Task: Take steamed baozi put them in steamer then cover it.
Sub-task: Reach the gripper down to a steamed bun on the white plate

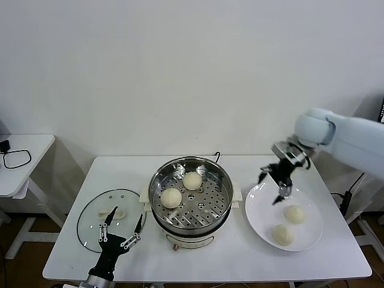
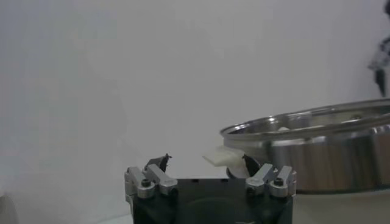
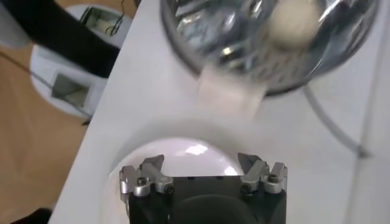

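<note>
Two cream-white baozi (image 1: 192, 180) (image 1: 171, 197) lie on the perforated tray of the shiny steamer (image 1: 216, 208) at the table's middle. Two more baozi (image 1: 294, 213) (image 1: 282, 234) lie on the white plate (image 1: 264, 210) to its right. My right gripper (image 1: 272, 186) hangs open and empty above the plate's far left rim; the right wrist view shows the plate (image 3: 183, 158) below its open gripper (image 3: 201, 167) and one baozi (image 3: 292, 24) in the steamer (image 3: 201, 36). The glass cover (image 1: 90, 225) lies flat left of the steamer. My left gripper (image 1: 123, 223) is open and empty at the cover's near right edge.
The steamer's cream side handle (image 2: 222, 158) shows just beyond my left gripper (image 2: 206, 164) in the left wrist view, with the steel pot (image 2: 329, 146) behind. A small side table (image 1: 24, 162) stands at the left. A cable (image 1: 216, 157) runs behind the steamer.
</note>
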Available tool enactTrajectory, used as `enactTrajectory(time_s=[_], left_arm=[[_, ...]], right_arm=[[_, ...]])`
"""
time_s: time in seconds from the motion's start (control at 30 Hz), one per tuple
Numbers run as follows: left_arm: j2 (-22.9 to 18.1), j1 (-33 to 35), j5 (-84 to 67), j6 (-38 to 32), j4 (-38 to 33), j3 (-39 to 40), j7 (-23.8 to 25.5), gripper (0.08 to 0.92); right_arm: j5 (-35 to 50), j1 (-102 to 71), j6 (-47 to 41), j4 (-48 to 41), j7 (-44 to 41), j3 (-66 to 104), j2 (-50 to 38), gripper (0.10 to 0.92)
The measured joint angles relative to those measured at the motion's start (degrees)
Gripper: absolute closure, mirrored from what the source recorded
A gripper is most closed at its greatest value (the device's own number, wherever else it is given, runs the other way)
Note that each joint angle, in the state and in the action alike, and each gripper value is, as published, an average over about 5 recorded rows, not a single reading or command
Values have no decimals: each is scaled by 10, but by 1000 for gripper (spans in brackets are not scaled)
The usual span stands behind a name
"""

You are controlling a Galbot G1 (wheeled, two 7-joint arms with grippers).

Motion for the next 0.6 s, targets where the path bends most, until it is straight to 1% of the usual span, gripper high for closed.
enactTrajectory(time_s=[0.33, 0.6], left_arm=[[-2, 0, 3, -1, 4, 0, 0, 177], [-4, 4, 6, -7, 11, -2, -1, 177]], right_arm=[[-57, -101, 15, -22, 4, 45, -22, 203], [-81, -159, 19, -42, 13, 73, -20, 203]])
